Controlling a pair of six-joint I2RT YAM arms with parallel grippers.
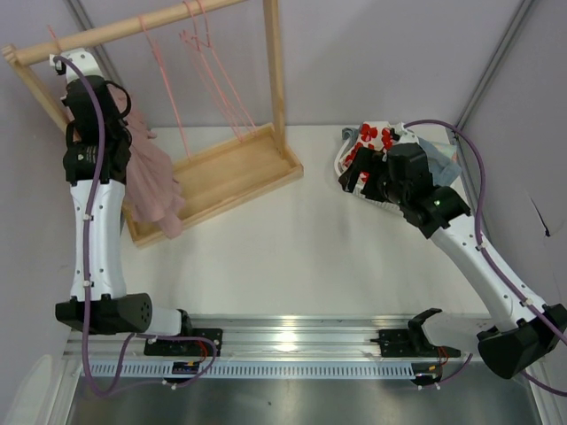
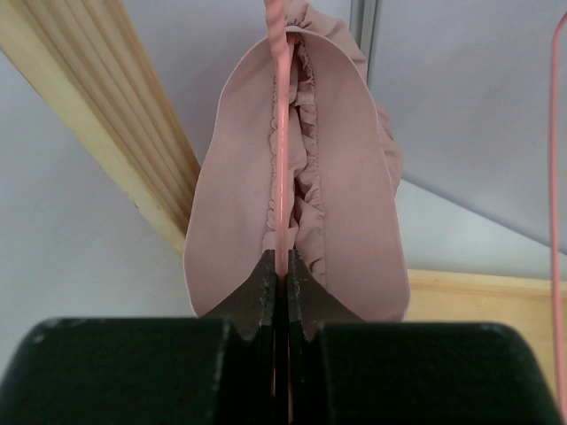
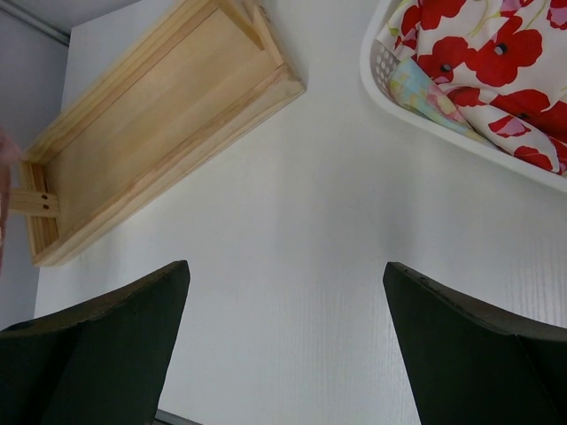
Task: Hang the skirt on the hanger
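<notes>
Skirt [image 1: 152, 181], dusty pink, pleated: hangs at the 10 o'clock corner of the table [image 1: 337, 257], by the left end of the wooden rack [image 1: 226, 168], hem reaching down over the near-left corner of the rack's base tray. Left wrist view: gathered waist uppermost, fabric spread to either side of the hanger [image 2: 282, 168], a thin pink wire running straight up from 6 to 12 o'clock against the ruffled band. Left gripper [image 2: 282, 285]: fingers pressed together, clamped on the hanger wire just below the fabric. Spare pink hangers [image 1: 208, 71]: on the rack's top rail, toward 12 o'clock. Right gripper [image 3: 285, 274]: fingers wide apart, holding nothing, above bare table. White basket [image 3: 383, 75]: at 2 o'clock, holding a white cloth with red flowers [image 3: 478, 49]
</notes>
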